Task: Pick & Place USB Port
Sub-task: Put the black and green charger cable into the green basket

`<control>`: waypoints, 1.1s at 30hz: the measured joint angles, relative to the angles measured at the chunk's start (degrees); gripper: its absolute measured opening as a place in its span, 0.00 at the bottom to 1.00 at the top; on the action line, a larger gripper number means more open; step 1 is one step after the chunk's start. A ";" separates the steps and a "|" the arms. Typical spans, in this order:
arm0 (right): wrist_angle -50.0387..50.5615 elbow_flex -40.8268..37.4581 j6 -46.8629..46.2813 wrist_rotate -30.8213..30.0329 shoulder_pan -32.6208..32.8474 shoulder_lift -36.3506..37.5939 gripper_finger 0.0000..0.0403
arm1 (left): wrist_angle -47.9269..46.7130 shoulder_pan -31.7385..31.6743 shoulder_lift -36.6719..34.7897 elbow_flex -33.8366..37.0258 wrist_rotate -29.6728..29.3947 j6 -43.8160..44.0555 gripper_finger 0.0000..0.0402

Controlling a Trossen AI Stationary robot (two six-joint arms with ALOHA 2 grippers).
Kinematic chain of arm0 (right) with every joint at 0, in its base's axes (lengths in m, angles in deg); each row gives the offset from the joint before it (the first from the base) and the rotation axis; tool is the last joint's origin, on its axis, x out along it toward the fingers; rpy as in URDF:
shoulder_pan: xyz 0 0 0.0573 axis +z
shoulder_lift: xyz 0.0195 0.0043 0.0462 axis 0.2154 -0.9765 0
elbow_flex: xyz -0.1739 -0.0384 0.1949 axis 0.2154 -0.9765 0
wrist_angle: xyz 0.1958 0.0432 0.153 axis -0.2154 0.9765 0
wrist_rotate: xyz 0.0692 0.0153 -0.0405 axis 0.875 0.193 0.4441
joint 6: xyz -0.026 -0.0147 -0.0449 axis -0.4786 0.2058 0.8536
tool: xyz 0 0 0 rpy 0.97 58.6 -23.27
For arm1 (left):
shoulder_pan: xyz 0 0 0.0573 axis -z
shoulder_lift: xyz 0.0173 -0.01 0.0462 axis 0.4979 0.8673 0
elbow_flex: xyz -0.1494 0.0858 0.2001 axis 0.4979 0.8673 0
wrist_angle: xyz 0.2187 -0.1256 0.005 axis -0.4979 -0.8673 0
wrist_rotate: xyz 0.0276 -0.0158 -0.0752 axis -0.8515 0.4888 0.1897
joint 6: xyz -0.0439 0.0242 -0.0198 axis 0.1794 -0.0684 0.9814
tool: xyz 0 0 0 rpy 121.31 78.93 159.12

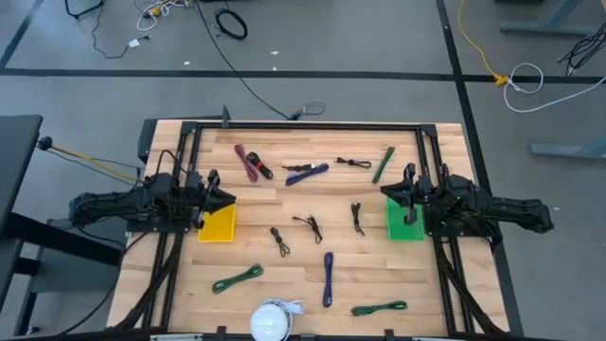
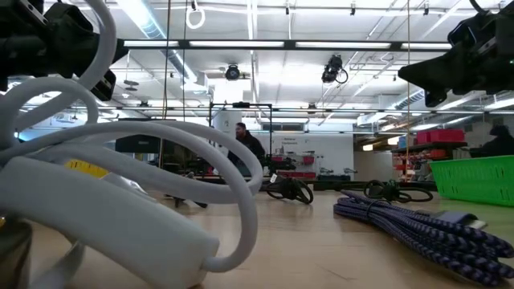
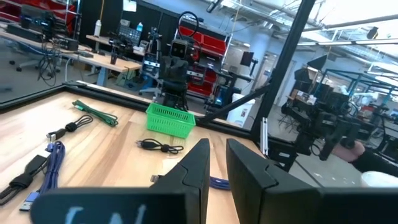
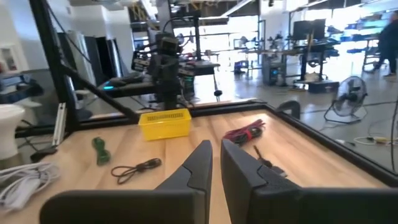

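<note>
Both arms wait raised; left hand and right hand nearly clenched, empty. Release wide, descend squarely on the cable at tabletop centre.

Coiled cables scattered flat across wooden table; yellow bin at left, green bin at right.

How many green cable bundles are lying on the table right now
3 green cable bundles on the table: one near the far edge by the green bin, one on the near left, one on the near right. None looks hidden.
</note>
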 joint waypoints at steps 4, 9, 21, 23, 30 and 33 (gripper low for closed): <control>-1.71 0.00 -0.61 -1.06 0.00 0.00 0.10 | 0.01 -0.01 0.00 0.00 -1.21 -0.34 0.14; -6.85 0.00 -8.64 -3.48 0.00 0.00 0.10 | 0.01 -0.01 0.00 0.02 -1.40 -1.49 0.14; -23.85 0.25 -0.54 -13.19 -0.63 -1.36 0.10 | -0.06 -0.01 0.00 0.00 -9.48 -5.59 0.14; -20.54 1.71 1.31 -15.97 -1.70 -3.82 0.10 | -0.15 -0.01 0.00 0.00 -10.60 -5.70 0.14; -8.62 15.76 3.96 -20.73 -8.57 -21.09 0.10 | 0.07 -0.01 0.00 0.00 -19.25 -6.05 0.14; 5.00 26.46 4.75 -24.34 -13.02 -30.52 0.10 | 0.09 -0.04 0.02 0.00 -21.16 -5.98 0.14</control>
